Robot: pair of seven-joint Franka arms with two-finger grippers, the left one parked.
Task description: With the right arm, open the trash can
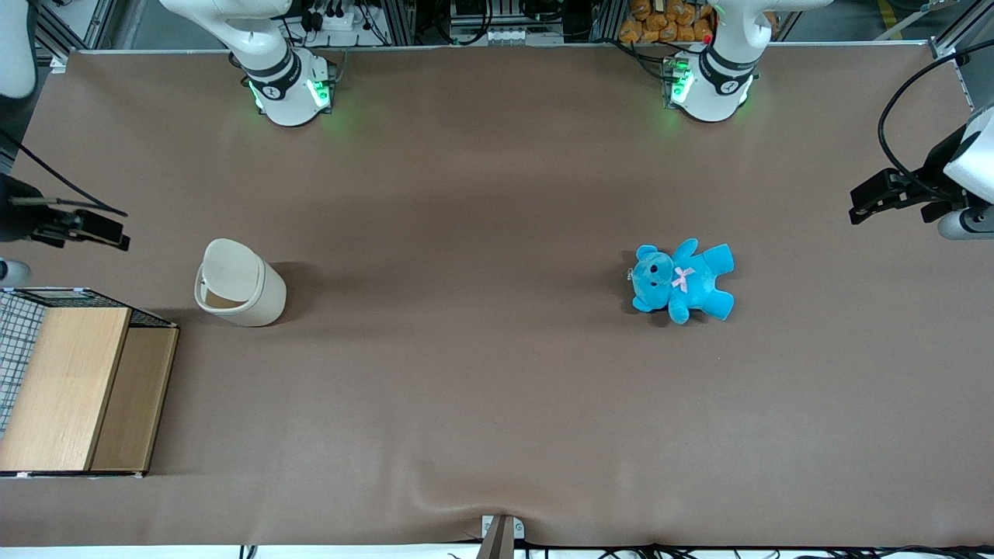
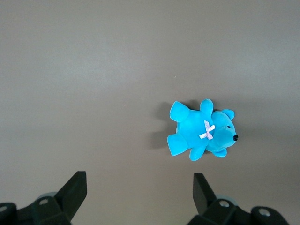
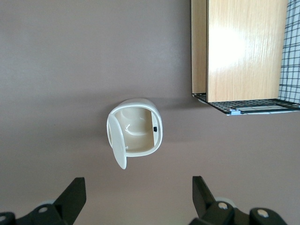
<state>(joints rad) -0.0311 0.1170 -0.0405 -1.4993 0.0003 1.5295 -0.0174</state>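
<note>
While the front view shows only a bit of the inside of the trash can (image 1: 241, 283), the right wrist view looks straight into its bare hollow. Its gripper (image 3: 136, 194) hangs above the can, fingers (image 3: 75, 194) spread wide, holding nothing. Just beside stands a wooden box (image 1: 74, 388), seemingly wire-backed. A blue bear (image 1: 683, 281) lies toward the parked arm's end of the brown table (image 1: 481, 404).

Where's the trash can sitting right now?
The trash can stands toward the working arm's end of the table, beside the wooden box, lid swung open. The gripper hangs open above it, apart.
</note>
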